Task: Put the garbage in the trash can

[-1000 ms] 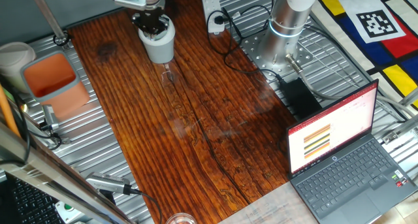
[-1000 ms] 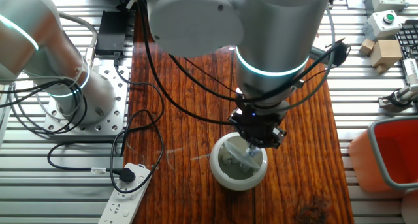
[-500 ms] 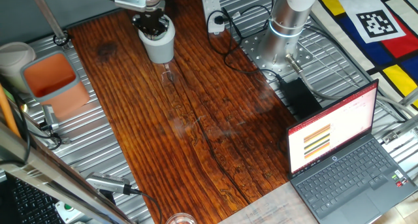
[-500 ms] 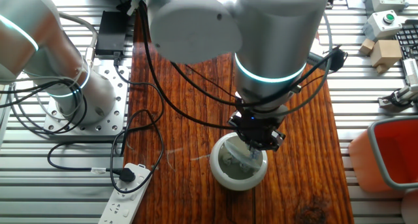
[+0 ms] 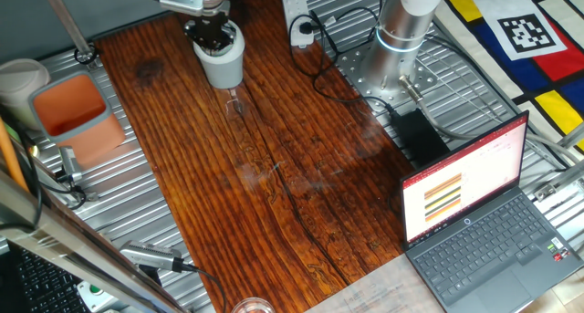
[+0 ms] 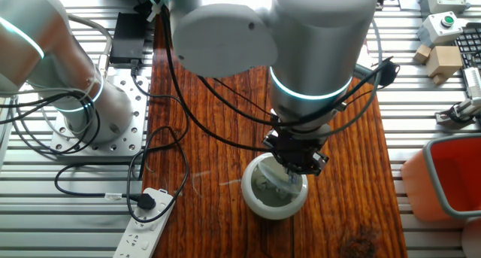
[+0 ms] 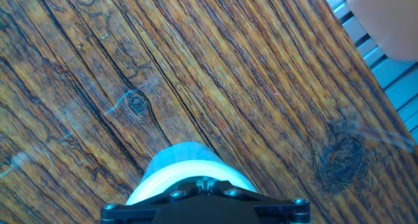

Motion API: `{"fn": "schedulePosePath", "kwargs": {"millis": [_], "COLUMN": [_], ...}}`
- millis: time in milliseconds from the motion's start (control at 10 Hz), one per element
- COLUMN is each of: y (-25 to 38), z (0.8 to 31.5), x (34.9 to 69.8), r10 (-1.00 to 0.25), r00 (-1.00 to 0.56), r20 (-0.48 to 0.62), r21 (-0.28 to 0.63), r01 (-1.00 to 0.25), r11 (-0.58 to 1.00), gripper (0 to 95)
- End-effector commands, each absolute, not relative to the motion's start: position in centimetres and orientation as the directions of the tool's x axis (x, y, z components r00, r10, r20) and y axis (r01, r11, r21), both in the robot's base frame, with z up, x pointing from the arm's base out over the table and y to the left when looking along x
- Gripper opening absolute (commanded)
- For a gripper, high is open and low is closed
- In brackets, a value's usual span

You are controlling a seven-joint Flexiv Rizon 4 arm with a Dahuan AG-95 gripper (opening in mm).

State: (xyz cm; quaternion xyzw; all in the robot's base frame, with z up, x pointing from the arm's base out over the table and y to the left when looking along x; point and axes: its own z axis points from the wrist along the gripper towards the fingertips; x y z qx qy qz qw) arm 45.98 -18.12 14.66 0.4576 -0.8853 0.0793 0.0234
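The trash can is a small light-grey round cup [image 5: 223,67] standing on the wooden table at its far end. It also shows in the other fixed view [image 6: 257,201] and as a pale rim at the bottom of the hand view [image 7: 171,168]. My gripper [image 6: 289,180] hangs straight above the cup with its translucent fingertips down inside the rim; it also shows in the other fixed view [image 5: 212,39]. The black gripper body hides how the jaws stand. No paper wads show on the table, but white ones lie in the cup.
A rectangular bin with an orange inside [image 5: 71,110] and a pale round tub [image 5: 18,79] stand off the table's left side. A power strip [image 5: 296,15] and cables lie near the arm's base [image 5: 392,71]. An open laptop [image 5: 474,224] sits at the front right.
The arm has shifted slightly, seemingly downward, over the cup. The cup has not moved.
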Motion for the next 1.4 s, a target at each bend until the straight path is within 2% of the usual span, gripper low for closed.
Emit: {"fn": "schedulePosePath", "kwargs": {"millis": [100,300,500,1400], "y": [-18.0,-18.6,-19.2,-17.7], "z": [16.6,18.3,18.8,15.4], "x": [45.9,45.6,45.4,45.8], "r10": [-0.807,-0.811,-0.812,-0.794], "r00": [-0.575,-0.564,-0.562,-0.590], "r20": [0.135,0.157,0.157,0.143], "r21": [-0.093,-0.080,-0.075,-0.096], "r01": [-0.818,-0.826,-0.827,-0.807], "r11": [0.568,0.558,0.558,0.583], "gripper": [0.0,0.0,0.0,0.0]}}
